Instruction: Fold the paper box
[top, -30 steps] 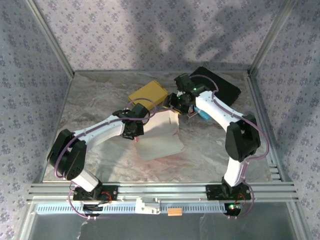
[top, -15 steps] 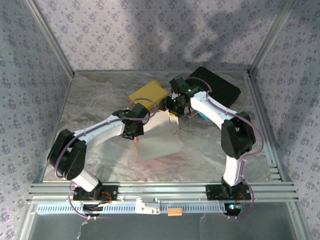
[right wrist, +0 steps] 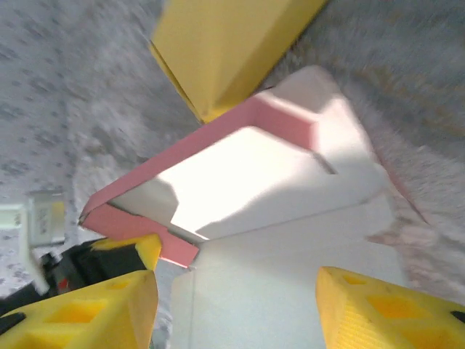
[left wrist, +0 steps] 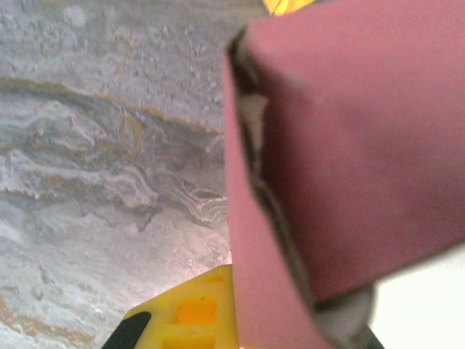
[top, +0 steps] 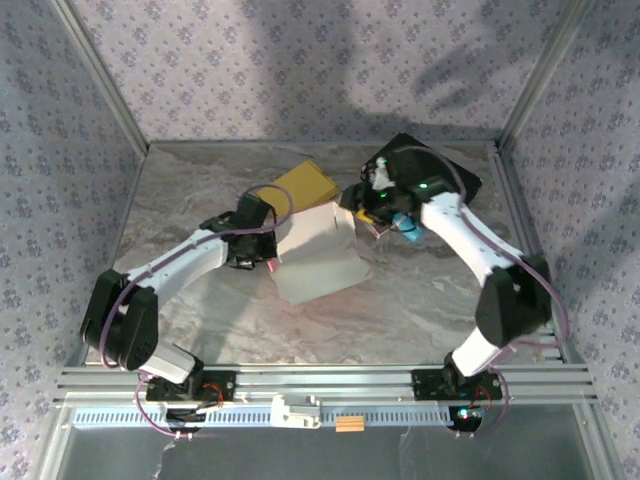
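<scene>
Paper box (top: pixel 318 252) lies on the marbled table (top: pixel 190 200) just on the arm-base side of the yellow box (top: pixel 297 186). It is half formed, pink outside and white inside, with a wall raised toward the yellow box. From the right wrist camera I see the pink wall (right wrist: pixel 240 123) close against the yellow box's corner; whether they touch I cannot tell. My left gripper (top: pixel 270 255), down-left of the yellow box, is clamped tight on the paper box's pink edge, one yellow finger (left wrist: pixel 182 320) showing under the flap. My right gripper (top: pixel 368 212) hovers just right of the yellow box, jaws well apart, its fingers (right wrist: pixel 87 313) gripping nothing. Well right of the yellow box lies a black slab (top: pixel 445 170).
</scene>
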You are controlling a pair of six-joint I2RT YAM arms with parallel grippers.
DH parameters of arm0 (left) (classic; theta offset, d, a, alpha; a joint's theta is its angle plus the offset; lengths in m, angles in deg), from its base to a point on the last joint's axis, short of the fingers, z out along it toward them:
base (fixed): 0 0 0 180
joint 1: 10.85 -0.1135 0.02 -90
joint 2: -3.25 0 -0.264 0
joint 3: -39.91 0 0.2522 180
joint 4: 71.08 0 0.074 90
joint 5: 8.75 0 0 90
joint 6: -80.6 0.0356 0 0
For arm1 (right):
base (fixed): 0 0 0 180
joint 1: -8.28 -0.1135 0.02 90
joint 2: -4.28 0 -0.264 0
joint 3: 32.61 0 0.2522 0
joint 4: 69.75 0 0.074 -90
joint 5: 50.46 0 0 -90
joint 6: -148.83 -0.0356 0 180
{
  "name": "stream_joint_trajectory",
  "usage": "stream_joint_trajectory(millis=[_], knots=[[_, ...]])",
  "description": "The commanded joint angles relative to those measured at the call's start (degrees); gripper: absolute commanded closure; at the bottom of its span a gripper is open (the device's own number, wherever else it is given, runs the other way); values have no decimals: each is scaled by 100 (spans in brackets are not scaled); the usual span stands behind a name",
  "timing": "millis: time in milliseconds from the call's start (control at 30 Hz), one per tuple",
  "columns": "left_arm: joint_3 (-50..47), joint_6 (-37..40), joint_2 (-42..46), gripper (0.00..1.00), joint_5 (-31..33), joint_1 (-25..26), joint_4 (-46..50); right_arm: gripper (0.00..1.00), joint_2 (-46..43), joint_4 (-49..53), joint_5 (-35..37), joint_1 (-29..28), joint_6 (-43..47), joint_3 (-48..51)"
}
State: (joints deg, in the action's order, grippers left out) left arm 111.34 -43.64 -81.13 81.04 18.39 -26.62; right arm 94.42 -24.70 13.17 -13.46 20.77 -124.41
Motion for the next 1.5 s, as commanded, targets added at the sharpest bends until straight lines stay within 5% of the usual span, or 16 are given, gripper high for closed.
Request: stream_joint_trajectory(millis=[0, 233, 500, 733, 1233, 1467], knots=[[16, 756, 160, 100, -1158, -301, -505, 40, -691, -198, -493, 503, 560, 281], [34, 1438, 20, 100, -2957, -791, -1119, 55, -1001, -1263, -1794, 1683, 445, 1316], [234, 1700, -443, 100, -4400, -972, -1473, 59, -1030, -1705, -2999, 1527, 822, 1325], [484, 1841, -658, 100, -4517, -972, -1242, 58, -1199, -1654, -3326, 1468, 980, 1261], [684, 1991, -678, 100, -4509, -972, -942, 49, -1574, -557, -2462, 1332, 1931, 1116], [726, 2022, -710, 100, -4541, -972, -847, 48, -1948, -1011, -2474, 1508, 1372, 1214]])
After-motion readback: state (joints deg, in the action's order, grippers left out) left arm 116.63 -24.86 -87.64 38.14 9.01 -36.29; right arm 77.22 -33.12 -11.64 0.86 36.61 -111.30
